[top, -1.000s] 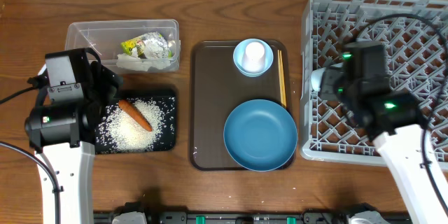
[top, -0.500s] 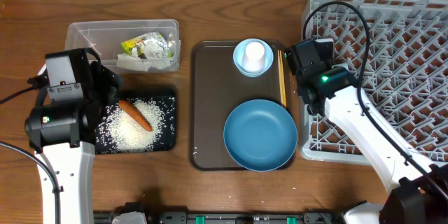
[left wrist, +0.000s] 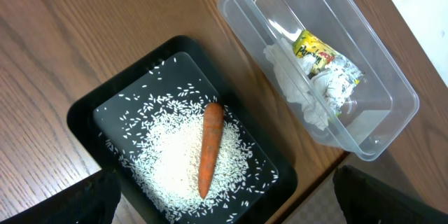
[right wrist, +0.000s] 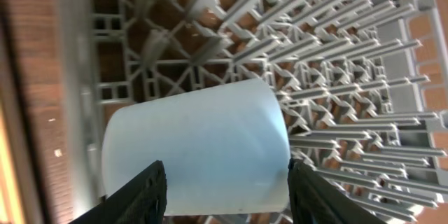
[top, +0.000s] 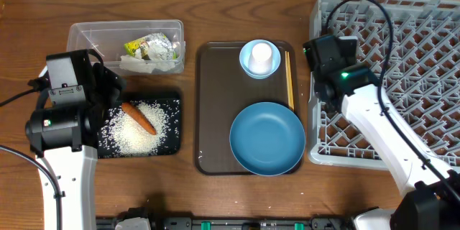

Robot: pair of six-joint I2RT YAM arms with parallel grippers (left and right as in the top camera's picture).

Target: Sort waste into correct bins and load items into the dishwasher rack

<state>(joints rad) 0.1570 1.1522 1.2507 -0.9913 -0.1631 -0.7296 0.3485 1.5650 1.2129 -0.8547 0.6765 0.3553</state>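
My right gripper (top: 329, 57) hangs over the left edge of the grey dishwasher rack (top: 410, 36). In its wrist view a pale-blue cup (right wrist: 196, 147) lies on its side on the rack's pegs (right wrist: 336, 42), and the open right gripper (right wrist: 225, 185) straddles it. My left gripper (top: 108, 90) stands wide open above the black tray (top: 175, 104), which holds rice (left wrist: 164, 157) and a carrot (left wrist: 208, 147). The clear tub (left wrist: 381, 94) holds a wrapper (left wrist: 318, 50) and a tissue (left wrist: 294, 87).
The brown serving tray (top: 215, 100) carries a large dark-blue bowl (top: 267, 138), a small light-blue bowl (top: 246, 65) with a white cup (top: 261, 55) in it, and chopsticks (top: 289, 79) along its right edge.
The right arm has swung left to the rack's left edge, and the pale-blue cup that showed at its tip is now hidden under it in the overhead view. The left arm has not moved.
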